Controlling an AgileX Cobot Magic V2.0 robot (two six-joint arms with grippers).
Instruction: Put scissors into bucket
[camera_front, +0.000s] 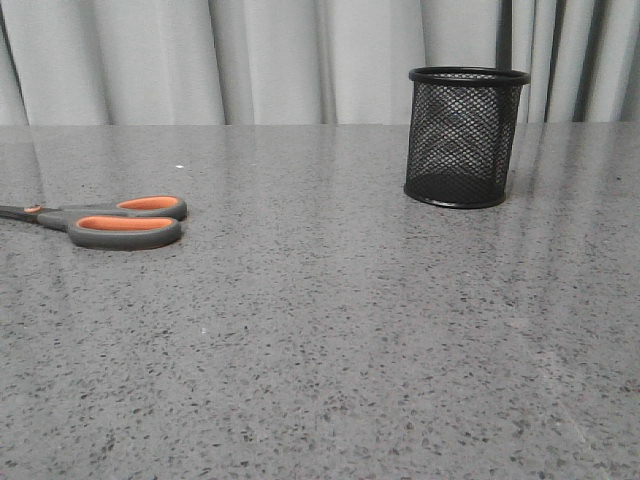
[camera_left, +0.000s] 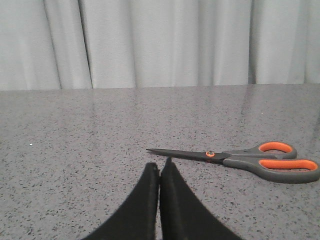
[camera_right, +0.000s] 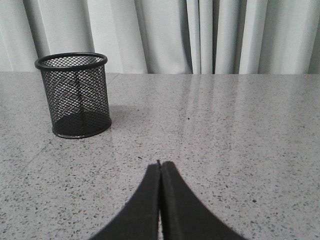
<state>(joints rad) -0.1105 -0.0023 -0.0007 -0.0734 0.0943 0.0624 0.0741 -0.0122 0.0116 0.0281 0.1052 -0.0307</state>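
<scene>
The scissors (camera_front: 112, 221) lie flat at the table's left, dark grey handles with orange-lined loops toward the middle, blades running off the left edge of the front view. In the left wrist view the scissors (camera_left: 250, 160) rest just beyond my left gripper (camera_left: 159, 167), which is shut and empty, its tips a short way from the blade point. The bucket (camera_front: 464, 137), a black wire-mesh cup, stands upright at the back right. My right gripper (camera_right: 160, 166) is shut and empty, well apart from the bucket (camera_right: 75, 95). Neither gripper shows in the front view.
A grey speckled tabletop (camera_front: 330, 330) fills the scene. Pale pleated curtains (camera_front: 250, 60) hang behind the table's far edge.
</scene>
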